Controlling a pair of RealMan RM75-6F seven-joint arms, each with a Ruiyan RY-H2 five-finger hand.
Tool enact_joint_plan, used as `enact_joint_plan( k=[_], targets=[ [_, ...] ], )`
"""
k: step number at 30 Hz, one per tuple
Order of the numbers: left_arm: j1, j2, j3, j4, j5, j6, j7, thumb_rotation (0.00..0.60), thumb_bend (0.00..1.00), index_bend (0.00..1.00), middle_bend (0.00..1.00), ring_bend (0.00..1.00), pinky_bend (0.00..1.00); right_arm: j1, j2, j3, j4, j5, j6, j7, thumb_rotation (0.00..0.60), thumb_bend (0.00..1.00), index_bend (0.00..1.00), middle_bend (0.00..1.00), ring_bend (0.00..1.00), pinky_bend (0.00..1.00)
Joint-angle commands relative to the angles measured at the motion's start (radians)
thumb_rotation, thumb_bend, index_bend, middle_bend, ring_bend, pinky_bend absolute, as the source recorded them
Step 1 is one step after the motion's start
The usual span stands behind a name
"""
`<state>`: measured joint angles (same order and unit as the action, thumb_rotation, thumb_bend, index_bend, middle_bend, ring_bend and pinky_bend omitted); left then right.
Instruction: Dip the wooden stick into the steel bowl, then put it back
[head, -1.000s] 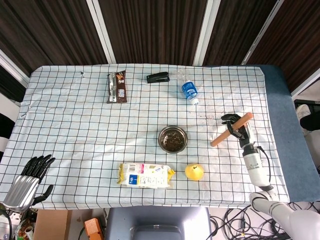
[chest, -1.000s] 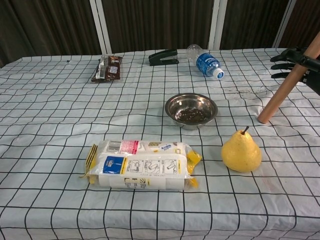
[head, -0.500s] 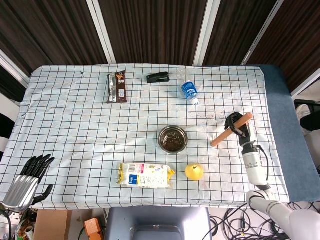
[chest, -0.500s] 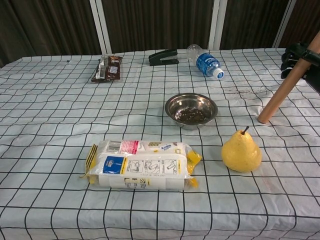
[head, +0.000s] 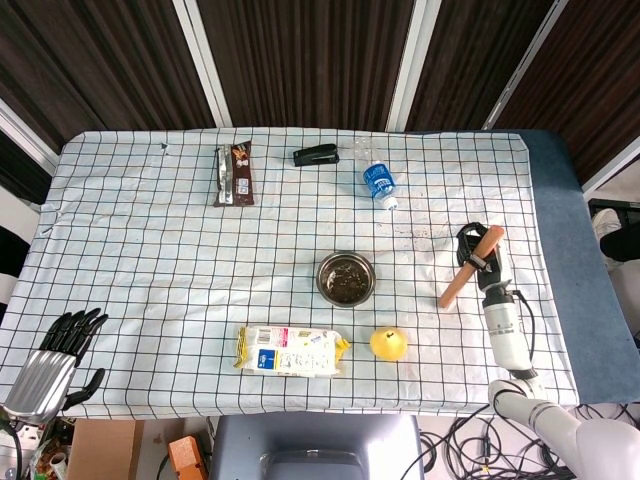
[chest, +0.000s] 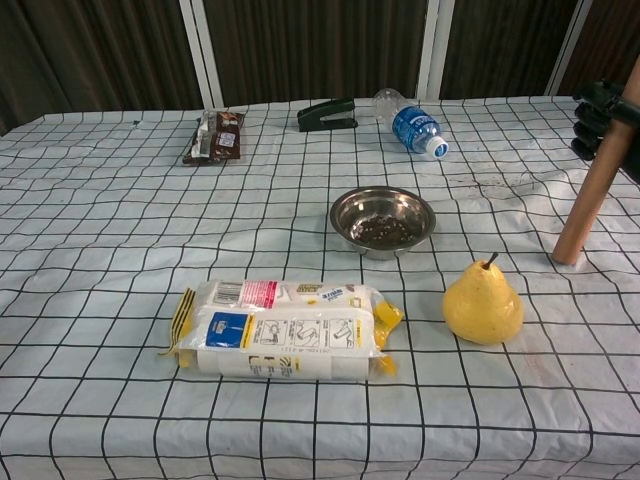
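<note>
Meanwhile, at the right of the head view, the right hand (head: 478, 250) was clamped around the upper part of the wooden stick (head: 467, 270), which slanted down and to the left with its lower end touching or just above the checked tablecloth (head: 150, 250). In the chest view the same stick (chest: 598, 188) stood steeply at the right edge, its foot at the cloth, with the dark fingers (chest: 598, 100) wrapped near its top. The steel bowl (head: 345, 278) sat near the middle of the frame, well apart from the stick, with dark bits inside it. Just right of the bowl and lower lay a yellow pear (head: 389, 344), and left of that a white packet (head: 291, 350). Along the upper part of the cloth lay a snack bar (head: 235, 174), a black stapler (head: 315, 154) and a plastic bottle (head: 378, 183) on its side. Down in the lower left corner, off the table, the left hand (head: 52, 365) held nothing, fingers apart.
</note>
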<state>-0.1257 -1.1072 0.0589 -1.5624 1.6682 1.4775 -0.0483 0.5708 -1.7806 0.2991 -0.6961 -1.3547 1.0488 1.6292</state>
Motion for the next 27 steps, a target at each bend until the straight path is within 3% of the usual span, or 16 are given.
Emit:
enact_joint_plan(
  k=[1, 5, 10, 16, 22, 25, 27],
  targets=[
    [0.000, 0.000, 0.000, 0.000, 0.000, 0.000, -0.001, 0.600, 0.40, 0.00, 0.04, 0.00, 0.00, -0.001, 0.001, -0.001, -0.001, -0.002, 0.002, -0.003, 0.600, 0.41, 0.96, 0.89, 0.77, 0.82],
    [-0.001, 0.000, 0.001, 0.000, 0.001, -0.001, 0.001, 0.600, 0.40, 0.00, 0.04, 0.00, 0.00, -0.001, 0.004, -0.016, 0.001, -0.021, 0.017, -0.011, 0.588, 0.35, 0.88, 0.88, 0.73, 0.80],
    [0.000, -0.001, 0.000, 0.001, 0.002, 0.002, 0.000, 0.600, 0.40, 0.00, 0.04, 0.00, 0.00, -0.001, 0.007, -0.033, 0.001, -0.043, 0.034, -0.013, 0.505, 0.26, 0.59, 0.75, 0.62, 0.71],
    [0.002, -0.001, 0.000, 0.002, 0.004, 0.006, -0.003, 0.600, 0.40, 0.00, 0.04, 0.00, 0.00, -0.003, 0.007, -0.035, 0.003, -0.042, 0.040, -0.013, 0.446, 0.18, 0.49, 0.71, 0.60, 0.71],
    [0.001, -0.002, -0.001, 0.004, 0.006, 0.007, -0.003, 0.600, 0.40, 0.00, 0.05, 0.00, 0.00, -0.004, 0.008, -0.034, 0.002, -0.039, 0.045, -0.018, 0.438, 0.13, 0.52, 0.71, 0.60, 0.71],
    [0.001, -0.003, -0.001, 0.004, 0.005, 0.007, -0.001, 0.600, 0.40, 0.00, 0.05, 0.00, 0.00, -0.005, 0.000, -0.023, 0.008, -0.028, 0.058, -0.028, 0.438, 0.13, 0.69, 0.72, 0.65, 0.72],
    [0.000, -0.004, -0.002, 0.004, 0.004, 0.006, 0.000, 0.600, 0.40, 0.00, 0.05, 0.00, 0.00, -0.006, -0.007, -0.016, 0.014, -0.021, 0.063, -0.040, 0.466, 0.13, 0.84, 0.78, 0.71, 0.74]
  ],
)
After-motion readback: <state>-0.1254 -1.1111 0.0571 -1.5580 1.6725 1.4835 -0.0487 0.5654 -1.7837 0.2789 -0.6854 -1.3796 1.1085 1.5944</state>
